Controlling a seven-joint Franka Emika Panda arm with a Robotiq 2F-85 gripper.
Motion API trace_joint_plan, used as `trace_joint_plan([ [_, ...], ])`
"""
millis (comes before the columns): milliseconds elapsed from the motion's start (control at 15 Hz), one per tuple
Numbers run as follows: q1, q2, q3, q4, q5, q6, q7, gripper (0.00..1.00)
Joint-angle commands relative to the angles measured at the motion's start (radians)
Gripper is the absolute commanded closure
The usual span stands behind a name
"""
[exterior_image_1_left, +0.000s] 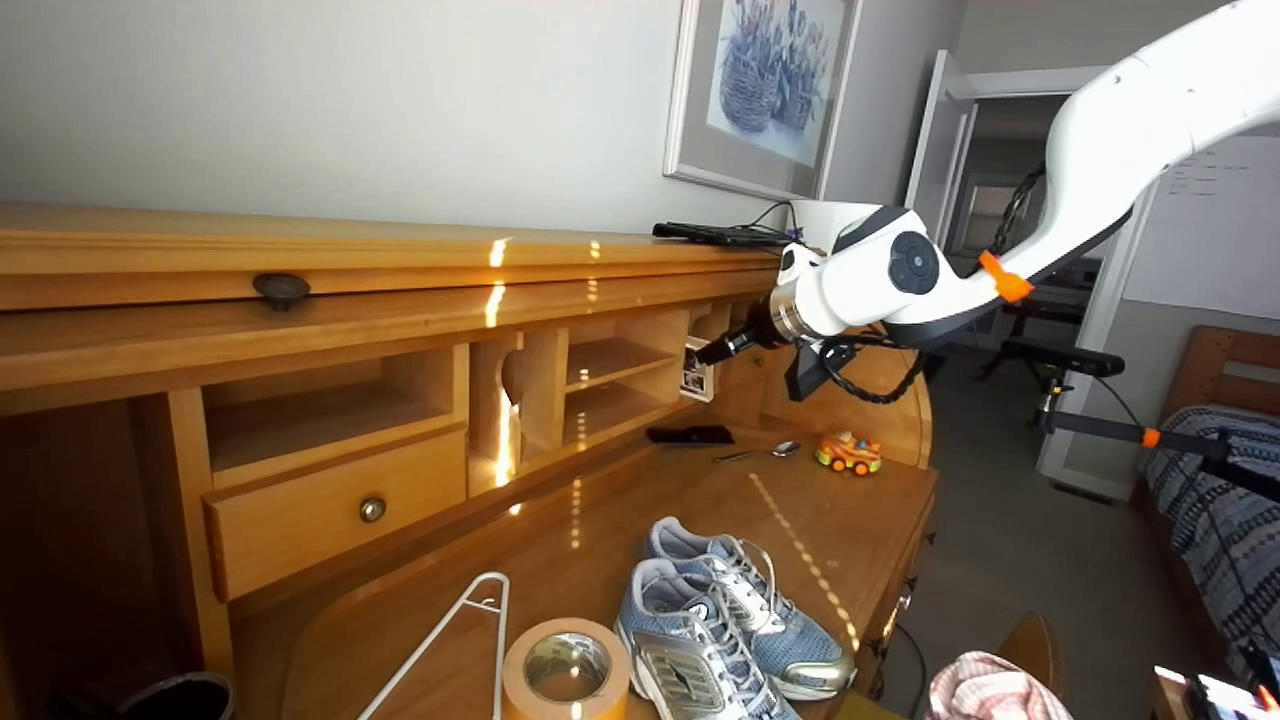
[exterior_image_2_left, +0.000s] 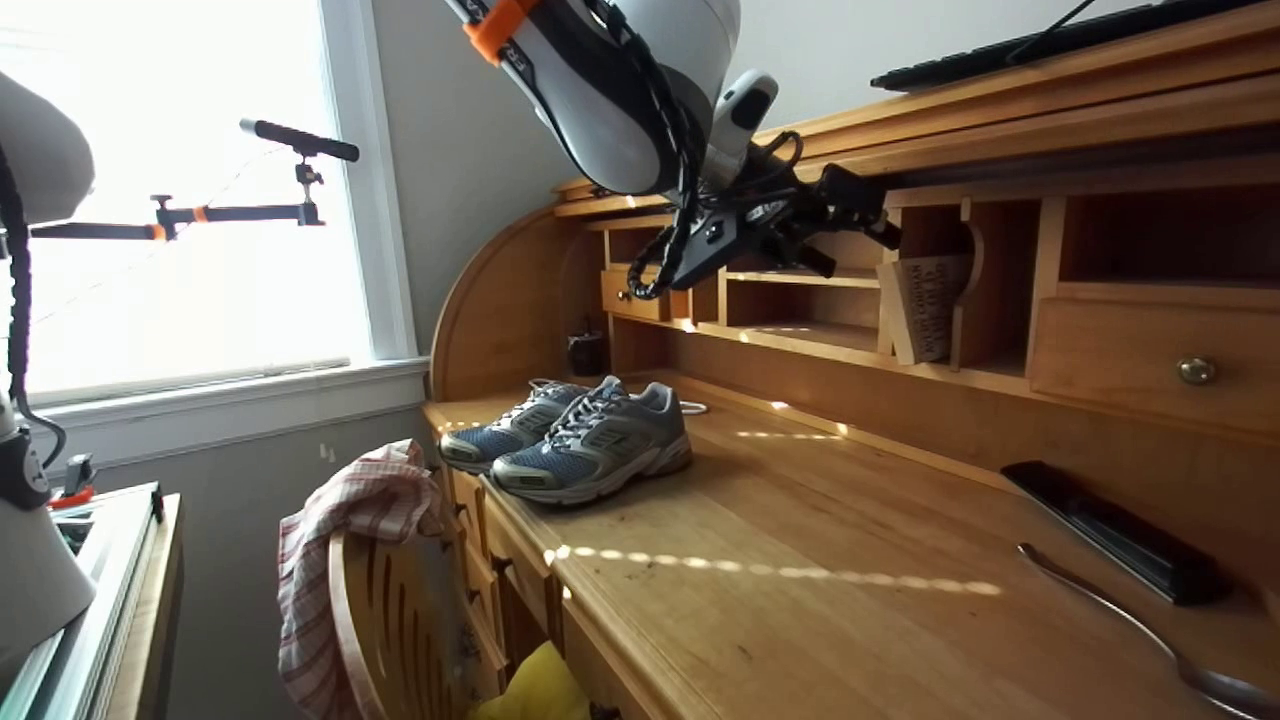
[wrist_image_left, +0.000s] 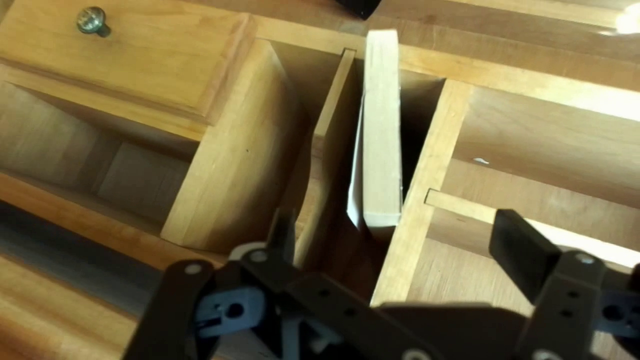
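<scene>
Sunlight falls on a honey-coloured wooden rolltop desk (exterior_image_2_left: 760, 490) standing against a pale grey wall (exterior_image_1_left: 350, 110). A thick, pale-edged book (exterior_image_2_left: 935, 310) stands in one of the desk's narrow pigeonholes, beside an open two-tier compartment (exterior_image_1_left: 620, 362). In an exterior view dark lettering covers one of its faces, too blurred to read surely; on the white robot arm (exterior_image_2_left: 590, 110) the letters FR can be made out.

In an exterior view the book also presents a white face with dark pictures (exterior_image_1_left: 698, 388). The wrist view alone shows a thin white flap (wrist_image_left: 356, 195) slightly apart from the page block. The book's long axis is near vertical, its top tilted toward the two-tier compartment, its page edges facing out.

The black two-fingered gripper (wrist_image_left: 395, 230) hangs just in front of the book, its jaws spread wide with nothing between them.

On the desktop, lower than the book, lie a long black object (exterior_image_2_left: 1120, 530) and a silver metal spoon (exterior_image_1_left: 786, 449); an orange-and-yellow toy car (exterior_image_1_left: 848, 454) shows only in an exterior view. Blue-and-silver running shoes (exterior_image_2_left: 600, 440) sit well apart from the book.
</scene>
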Motion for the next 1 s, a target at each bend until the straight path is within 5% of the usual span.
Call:
trace_joint_plan([
  [0,0.025,-0.202,-0.08,-0.113,0.073,0.041,0.09,0.0],
  [267,0.113,-0.366,-0.223,-0.198,0.223,0.097,0.091,0.0],
  [333,0.037,-0.378,-0.156,-0.238,0.29,0.079,0.024,0.0],
  [400,0.05,-0.424,-0.179,-0.273,0.357,0.073,0.003,0.0],
  [467,0.185,-0.483,-0.333,-0.291,0.416,0.115,0.002,0.0],
  [933,0.579,-0.601,-0.806,-0.49,0.891,0.199,-0.431,0.0],
])
